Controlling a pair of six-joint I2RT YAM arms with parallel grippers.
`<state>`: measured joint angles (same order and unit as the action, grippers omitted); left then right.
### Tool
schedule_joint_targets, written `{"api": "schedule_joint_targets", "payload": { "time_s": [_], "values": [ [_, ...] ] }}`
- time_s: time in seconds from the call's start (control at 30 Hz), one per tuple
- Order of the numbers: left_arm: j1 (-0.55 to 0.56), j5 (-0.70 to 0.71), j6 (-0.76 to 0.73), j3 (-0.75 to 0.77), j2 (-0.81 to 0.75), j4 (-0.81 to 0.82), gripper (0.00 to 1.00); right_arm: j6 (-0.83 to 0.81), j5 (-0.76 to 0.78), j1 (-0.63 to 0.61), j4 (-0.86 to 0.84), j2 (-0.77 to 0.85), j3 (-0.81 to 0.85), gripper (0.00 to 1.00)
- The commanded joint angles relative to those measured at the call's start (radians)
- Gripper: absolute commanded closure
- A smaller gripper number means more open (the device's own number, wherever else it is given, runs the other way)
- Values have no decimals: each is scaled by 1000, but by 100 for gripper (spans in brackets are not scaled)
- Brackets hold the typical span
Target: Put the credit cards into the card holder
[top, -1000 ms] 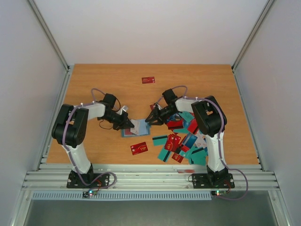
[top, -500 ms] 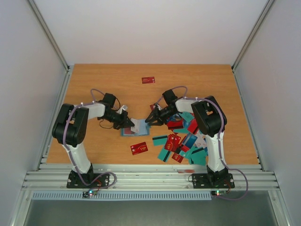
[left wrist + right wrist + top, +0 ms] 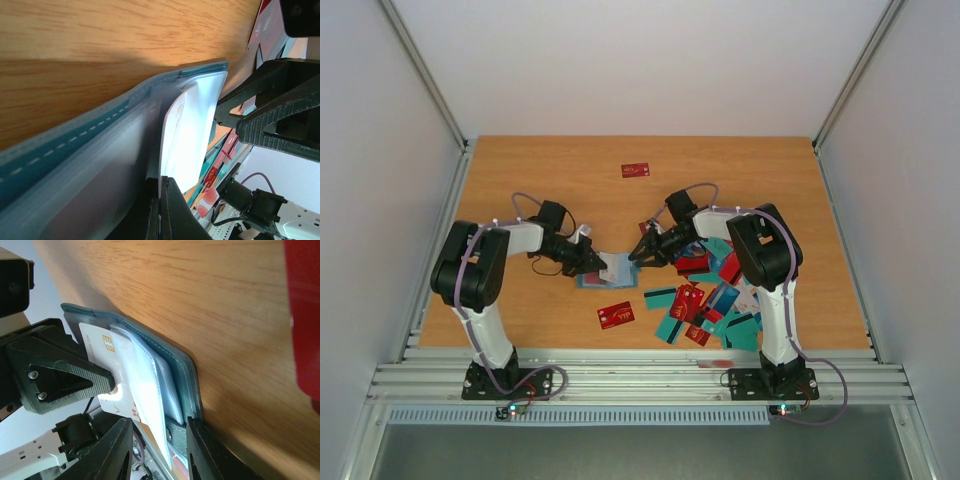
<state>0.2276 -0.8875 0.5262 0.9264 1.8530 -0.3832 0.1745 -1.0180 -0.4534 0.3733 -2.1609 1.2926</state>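
Note:
The teal card holder [image 3: 607,276] lies open on the table between the two grippers. My left gripper [image 3: 591,261] is shut on a white credit card [image 3: 190,135], whose far end sits among the holder's clear inner sleeves [image 3: 125,165]. In the right wrist view the same white card [image 3: 107,357] shows a gold chip. My right gripper [image 3: 638,256] is open, its fingers [image 3: 202,452] astride the holder's [image 3: 177,372] near corner. Many red, teal and white credit cards [image 3: 705,305] lie in a heap at the right.
A red card [image 3: 615,315] lies just in front of the holder, and another red card [image 3: 635,170] lies alone at the back. A red card edge [image 3: 302,315] fills the right wrist view's right side. Grey walls surround the wooden table [image 3: 520,180].
The left gripper with the white card has shifted very slightly at the holder. The right gripper has stayed at the holder's right edge.

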Motion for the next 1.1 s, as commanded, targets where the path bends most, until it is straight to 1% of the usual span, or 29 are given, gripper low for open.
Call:
{"api": "schedule_joint_targets", "payload": {
  "time_s": [0.0,0.3,0.5,0.8,0.9,1.07],
  "values": [
    [27,76,45,-21,14,53,100,16,74,-22,57,-13,-39,68],
    [65,81,74,-7,27,67,100,33,88,-22,39,1,-54,69],
    [90,89,60,15,40,44,99,48,81,-22,18,-1,-64,68],
    [107,117,57,31,38,6,96,58,82,-23,-6,10,-86,69],
    [107,124,57,32,35,0,95,38,99,-22,18,25,-79,69],
    [108,143,35,47,25,-38,90,-19,135,-22,91,64,-51,68]
  ]
}}
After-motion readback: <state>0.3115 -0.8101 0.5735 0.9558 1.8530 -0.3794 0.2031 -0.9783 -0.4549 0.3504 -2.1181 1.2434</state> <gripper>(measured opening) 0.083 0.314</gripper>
